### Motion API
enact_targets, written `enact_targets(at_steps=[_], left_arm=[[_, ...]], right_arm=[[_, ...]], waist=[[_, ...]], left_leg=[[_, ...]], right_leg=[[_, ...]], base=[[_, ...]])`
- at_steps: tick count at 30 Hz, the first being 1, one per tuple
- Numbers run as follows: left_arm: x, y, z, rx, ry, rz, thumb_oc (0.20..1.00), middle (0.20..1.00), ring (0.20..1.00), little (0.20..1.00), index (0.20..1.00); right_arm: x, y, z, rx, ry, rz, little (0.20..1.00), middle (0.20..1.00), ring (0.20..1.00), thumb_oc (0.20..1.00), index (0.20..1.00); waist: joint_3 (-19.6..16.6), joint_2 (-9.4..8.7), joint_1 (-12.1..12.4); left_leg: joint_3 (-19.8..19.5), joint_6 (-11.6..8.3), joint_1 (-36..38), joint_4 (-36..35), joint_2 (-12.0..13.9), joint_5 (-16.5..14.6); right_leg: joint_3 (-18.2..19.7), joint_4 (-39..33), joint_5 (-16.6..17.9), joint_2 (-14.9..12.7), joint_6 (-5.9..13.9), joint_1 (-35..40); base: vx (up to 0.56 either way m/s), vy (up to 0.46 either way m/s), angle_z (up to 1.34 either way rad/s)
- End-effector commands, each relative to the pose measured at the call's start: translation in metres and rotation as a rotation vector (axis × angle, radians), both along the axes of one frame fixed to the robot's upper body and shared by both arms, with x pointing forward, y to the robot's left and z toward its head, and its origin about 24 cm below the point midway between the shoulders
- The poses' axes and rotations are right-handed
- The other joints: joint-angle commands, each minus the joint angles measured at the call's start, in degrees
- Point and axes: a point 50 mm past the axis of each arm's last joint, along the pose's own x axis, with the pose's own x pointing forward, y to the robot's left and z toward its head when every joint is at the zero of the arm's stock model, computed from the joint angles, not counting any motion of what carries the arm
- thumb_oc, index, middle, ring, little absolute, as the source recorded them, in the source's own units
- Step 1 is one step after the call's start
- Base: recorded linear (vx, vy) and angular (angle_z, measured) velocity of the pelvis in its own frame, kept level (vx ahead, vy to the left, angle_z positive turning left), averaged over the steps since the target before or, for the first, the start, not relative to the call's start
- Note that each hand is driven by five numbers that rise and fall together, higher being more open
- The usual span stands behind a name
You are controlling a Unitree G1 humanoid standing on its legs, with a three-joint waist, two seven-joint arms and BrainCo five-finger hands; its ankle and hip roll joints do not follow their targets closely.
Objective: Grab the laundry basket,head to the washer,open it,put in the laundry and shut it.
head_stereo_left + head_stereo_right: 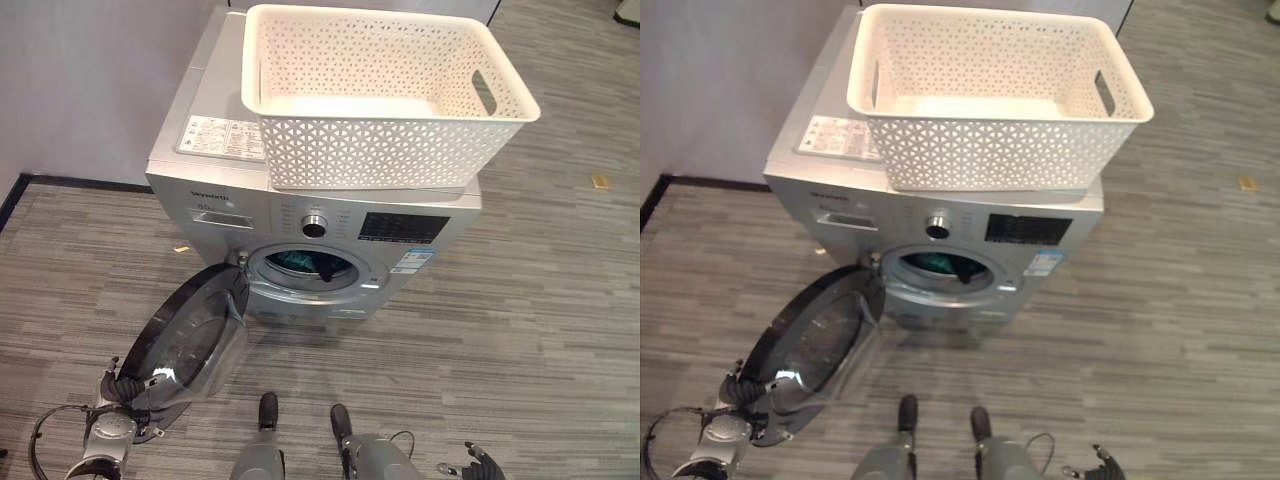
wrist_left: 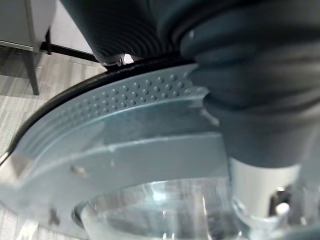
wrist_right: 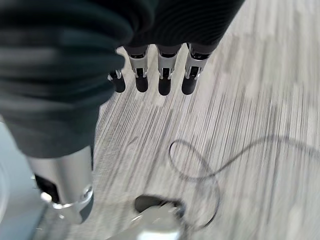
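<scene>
A grey striped carpet floor (image 1: 540, 300) covers the room. Behind, a pale lilac-grey wall (image 1: 90, 80) meets the floor along a dark baseboard (image 1: 85, 183). A small yellowish scrap (image 1: 600, 181), perhaps a tag or bit of tape, lies on the carpet far to the right. In the left wrist view a grey furniture leg (image 2: 31, 55) stands on the carpet.
</scene>
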Motion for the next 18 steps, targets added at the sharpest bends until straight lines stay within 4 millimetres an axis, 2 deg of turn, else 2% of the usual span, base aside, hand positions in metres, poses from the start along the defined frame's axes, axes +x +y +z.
enact_targets(at_steps=[1, 2, 3, 4, 5, 6, 7, 8, 9, 11, 13, 14, 16, 17, 18], left_arm=[[0.04, -0.033, 0.007, -0.018, -0.027, -0.113, 1.0, 1.0, 1.0, 1.0, 1.0], [0.05, -0.041, 0.01, -0.021, -0.037, -0.139, 1.0, 1.0, 1.0, 1.0, 1.0], [0.059, -0.053, 0.012, -0.038, -0.056, -0.17, 1.0, 1.0, 1.0, 1.0, 1.0], [0.059, -0.055, 0.011, -0.046, -0.057, -0.173, 1.0, 1.0, 1.0, 1.0, 1.0], [0.057, -0.055, 0.009, -0.053, -0.052, -0.167, 1.0, 1.0, 1.0, 1.0, 1.0], [0.057, -0.055, 0.009, -0.053, -0.052, -0.167, 1.0, 1.0, 1.0, 1.0, 1.0], [0.059, -0.06, 0.008, -0.059, -0.055, -0.178, 1.0, 1.0, 1.0, 1.0, 1.0], [0.065, -0.078, 0.005, -0.09, -0.062, -0.206, 1.0, 1.0, 1.0, 1.0, 1.0], [0.065, -0.079, 0.004, -0.09, -0.061, -0.206, 1.0, 1.0, 1.0, 1.0, 1.0], [0.077, -0.125, -0.001, -0.189, -0.105, -0.236, 1.0, 1.0, 1.0, 1.0, 1.0], [0.096, -0.174, 0.011, -0.213, -0.158, -0.353, 1.0, 1.0, 1.0, 1.0, 1.0], [0.097, -0.174, 0.011, -0.213, -0.159, -0.353, 1.0, 1.0, 1.0, 1.0, 1.0], [0.103, -0.248, 0.021, -0.354, -0.206, -0.527, 1.0, 1.0, 1.0, 1.0, 1.0], [0.098, -0.312, 0.038, -0.414, -0.238, -0.744, 1.0, 1.0, 1.0, 1.0, 1.0], [0.086, -0.356, 0.05, -0.466, -0.248, -0.914, 1.0, 1.0, 1.0, 1.0, 1.0]], right_arm=[[0.017, -0.038, 0.024, -0.101, -0.126, -0.088, 1.0, 1.0, 1.0, 1.0, 1.0], [0.016, -0.05, 0.029, -0.133, -0.131, -0.13, 1.0, 1.0, 1.0, 1.0, 1.0], [0.021, -0.056, 0.033, -0.152, -0.146, -0.144, 1.0, 1.0, 1.0, 1.0, 1.0], [0.03, -0.055, 0.035, -0.148, -0.163, -0.122, 1.0, 1.0, 1.0, 1.0, 1.0], [0.033, -0.054, 0.036, -0.142, -0.17, -0.106, 1.0, 1.0, 1.0, 1.0, 1.0], [0.033, -0.054, 0.036, -0.142, -0.17, -0.106, 1.0, 1.0, 1.0, 1.0, 1.0], [0.036, -0.053, 0.037, -0.141, -0.182, -0.099, 1.0, 1.0, 1.0, 1.0, 1.0], [0.036, -0.049, 0.035, -0.125, -0.187, -0.106, 1.0, 1.0, 1.0, 1.0, 1.0], [0.036, -0.049, 0.035, -0.126, -0.187, -0.107, 1.0, 1.0, 1.0, 1.0, 1.0], [0.032, -0.036, 0.026, -0.099, -0.167, -0.108, 1.0, 1.0, 1.0, 1.0, 1.0], [0.039, -0.018, 0.019, -0.069, -0.166, -0.072, 1.0, 1.0, 1.0, 1.0, 1.0], [0.039, -0.018, 0.019, -0.069, -0.166, -0.073, 1.0, 1.0, 1.0, 1.0, 1.0], [0.053, 0.002, 0.014, -0.033, -0.177, -0.016, 1.0, 1.0, 1.0, 1.0, 1.0], [0.066, 0.019, 0.011, -0.008, -0.177, 0.053, 1.0, 1.0, 1.0, 1.0, 1.0], [0.069, 0.024, 0.009, -0.007, -0.169, 0.079, 1.0, 1.0, 1.0, 1.0, 1.0]], waist=[[1.1, -1.79, -3.2], [1.4, -1.68, -3.8], [2.0, -2.61, -4.1], [1.8, -4.43, -4.4], [1.1, -4.99, -4.9], [0.9, -4.97, -5.0], [0.4, -5.38, -5.4], [-1.2, -4.94, -5.8], [-1.0, -4.91, -5.8], [-2.9, -2.8, -7.2], [-2.7, -3.17, -8.1], [-2.6, -3.17, -8.1], [-1.7, -3.71, -8.4], [-1.0, -3.99, -8.3], [-0.8, -3.91, -8.4]], left_leg=[[1.1, 3.18, -4.5, -0.2, -1.3, 0.1], [3.4, 3.05, -5.5, 0.4, -1.3, -0.3], [4.9, 3.05, -6.9, 7.6, -2.2, -2.0], [2.1, 3.3, -6.4, 15.8, -5.0, -5.8], [2.5, 4.01, -5.2, 16.7, -5.8, -8.8], [2.4, 4.0, -5.3, 16.6, -5.8, -8.6], [3.3, 4.53, -4.1, 17.8, -6.0, -10.7], [1.7, 5.24, -0.6, 15.0, -6.5, -12.1], [1.7, 5.23, -0.2, 14.8, -6.4, -12.0], [1.2, 5.44, 4.7, 6.1, -5.1, -10.1], [0.1, 5.81, 5.0, 5.2, -6.1, -10.1], [0.1, 5.83, 5.1, 5.2, -6.1, -10.2], [1.1, 6.49, 4.4, 5.9, -7.2, -10.7], [2.9, 7.07, 4.3, 6.2, -7.6, -11.4], [3.8, 7.31, 4.2, 6.0, -7.8, -11.6]], right_leg=[[-0.6, 2.2, -1.2, -0.9, 3.29, -0.1], [-2.5, 1.7, -0.6, -1.5, 3.15, 0.0], [-3.9, 0.6, 1.7, -2.9, 3.06, -0.7], [-3.3, -0.2, 3.5, -4.1, 3.14, -1.3], [-3.2, -1.1, 4.0, -4.6, 3.11, -1.2], [-3.2, -1.2, 4.1, -4.6, 3.11, -1.4], [-3.1, -2.5, 4.8, -5.3, 3.33, -1.1], [-3.0, -4.6, 5.3, -5.5, 3.54, -0.5], [-3.1, -4.7, 5.3, -5.5, 3.51, -0.1], [-4.1, -5.8, 5.2, -5.2, 3.78, 0.4], [-3.2, -5.7, 6.1, -5.6, 4.25, 0.1], [-3.1, -5.7, 6.1, -5.6, 4.25, 0.2], [-1.4, -6.3, 7.9, -6.2, 5.25, -0.6], [0.5, -6.7, 9.1, -6.5, 6.2, -1.3], [1.3, -7.1, 10.0, -6.9, 6.77, -1.8]], base=[[-0.13, -0.133, 1.31], [-0.33, -0.201, 1.15], [-0.39, -0.173, 1.04], [-0.38, -0.137, 0.84], [-0.18, -0.069, 0.47], [-0.12, -0.023, 0.04], [-0.06, 0.005, -0.06], [-0.06, 0.004, 0.05], [0.01, 0.069, 0.2], [0.0, 0.108, 0.32], [-0.06, 0.1, 0.74], [-0.09, 0.101, 0.39], [-0.16, 0.159, -0.28], [-0.19, 0.208, -0.96], [-0.15, 0.204, -1.64]])
